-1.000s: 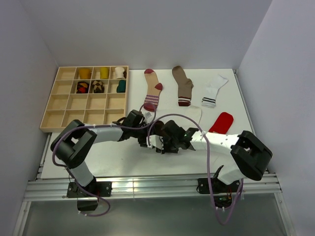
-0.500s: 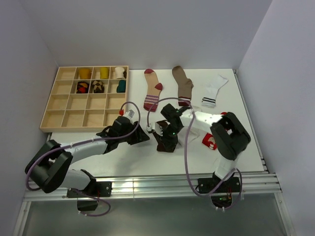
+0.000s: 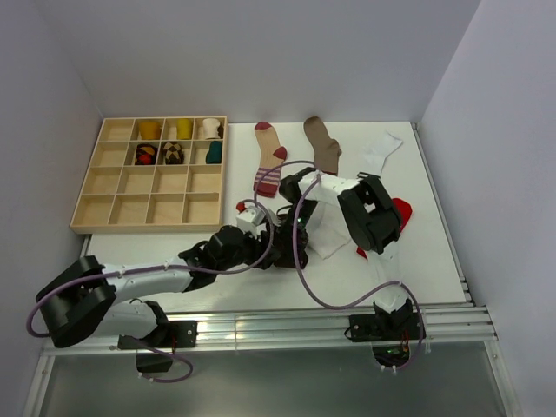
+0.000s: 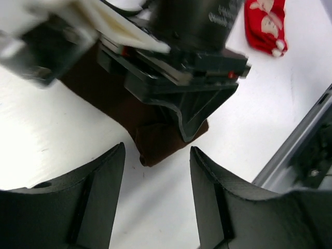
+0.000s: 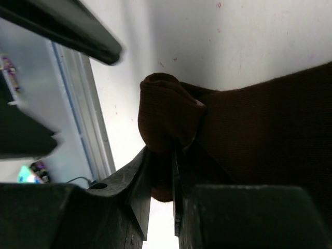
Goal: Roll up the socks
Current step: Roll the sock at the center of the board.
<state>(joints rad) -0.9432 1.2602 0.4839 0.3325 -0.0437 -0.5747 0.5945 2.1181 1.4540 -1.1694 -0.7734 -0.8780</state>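
No legible text or labels

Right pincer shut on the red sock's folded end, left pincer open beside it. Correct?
Wrong sock: right pincer is shut on the folded end of the dark brown sock, per the right wrist view. Left pincer is open beside it.

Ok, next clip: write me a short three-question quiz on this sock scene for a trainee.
1. True or false: the left claw is shut on the dark brown sock.
2. Which sock does the right claw pinch? A) red B) dark brown C) white
3. How many compartments of the wooden tray hold something?
Key: 1 false, it stands open near the sock's folded end; 2 B; 3 six.
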